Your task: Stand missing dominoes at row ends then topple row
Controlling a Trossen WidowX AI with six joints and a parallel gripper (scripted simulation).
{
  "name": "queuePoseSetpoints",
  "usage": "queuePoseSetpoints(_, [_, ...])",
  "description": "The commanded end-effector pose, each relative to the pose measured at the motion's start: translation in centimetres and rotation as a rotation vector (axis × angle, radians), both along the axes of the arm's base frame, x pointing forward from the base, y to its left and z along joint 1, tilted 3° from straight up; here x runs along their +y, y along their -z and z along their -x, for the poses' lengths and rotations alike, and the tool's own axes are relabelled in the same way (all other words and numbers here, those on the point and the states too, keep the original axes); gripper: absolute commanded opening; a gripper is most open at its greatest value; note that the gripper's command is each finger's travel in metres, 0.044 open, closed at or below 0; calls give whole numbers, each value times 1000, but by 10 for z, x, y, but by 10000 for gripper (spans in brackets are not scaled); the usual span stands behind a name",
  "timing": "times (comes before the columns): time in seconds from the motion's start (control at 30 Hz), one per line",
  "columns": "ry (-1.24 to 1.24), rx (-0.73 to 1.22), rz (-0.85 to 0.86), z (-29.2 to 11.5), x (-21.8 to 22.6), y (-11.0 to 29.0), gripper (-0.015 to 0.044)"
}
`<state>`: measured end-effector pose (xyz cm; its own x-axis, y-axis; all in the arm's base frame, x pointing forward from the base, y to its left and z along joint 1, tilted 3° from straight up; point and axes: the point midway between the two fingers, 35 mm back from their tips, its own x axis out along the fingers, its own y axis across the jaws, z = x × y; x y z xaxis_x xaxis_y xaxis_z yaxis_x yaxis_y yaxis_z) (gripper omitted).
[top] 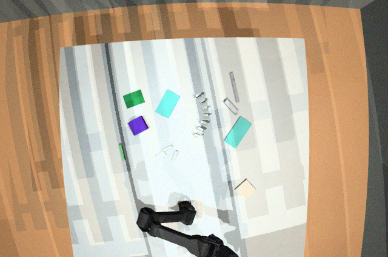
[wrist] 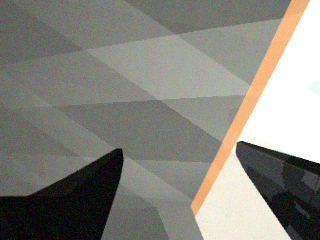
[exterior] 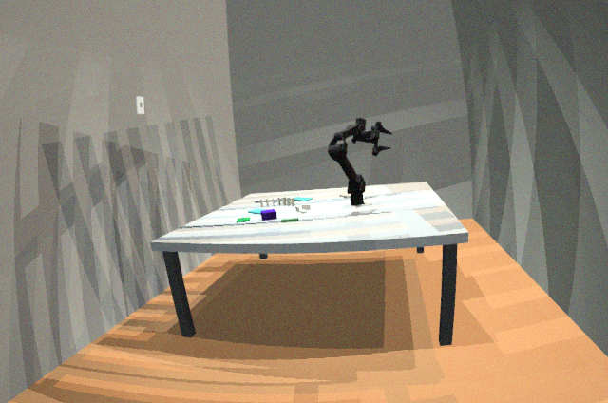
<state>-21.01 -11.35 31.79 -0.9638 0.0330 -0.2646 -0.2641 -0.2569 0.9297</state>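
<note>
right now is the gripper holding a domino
No, the gripper hangs open high above the table, nothing between its fingers.

The gripper (exterior: 382, 139) is hanging high above the table (exterior: 431, 229), fingers spread wide, nothing between them. The row of standing dominoes (top: 202, 113) is standing well ahead of it. The loose dominoes (top: 167, 151) are lying nearer, between gripper and row. Flat blocks (top: 167, 103) are lying either side of the row.
</note>
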Motion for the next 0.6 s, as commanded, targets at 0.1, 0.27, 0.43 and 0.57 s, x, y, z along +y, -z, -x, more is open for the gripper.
queuePoseSetpoints(0.1, [-219, -38, -199, -15, -37, 8, 440])
queuePoseSetpoints(0.27, [-671, -24, -603, -65, -102, 27, 440])
queuePoseSetpoints(0.43, [-1070, 78, -939, -128, -144, 46, 440])
queuePoseSetpoints(0.57, [-1341, 206, -1173, -179, -160, 61, 440])
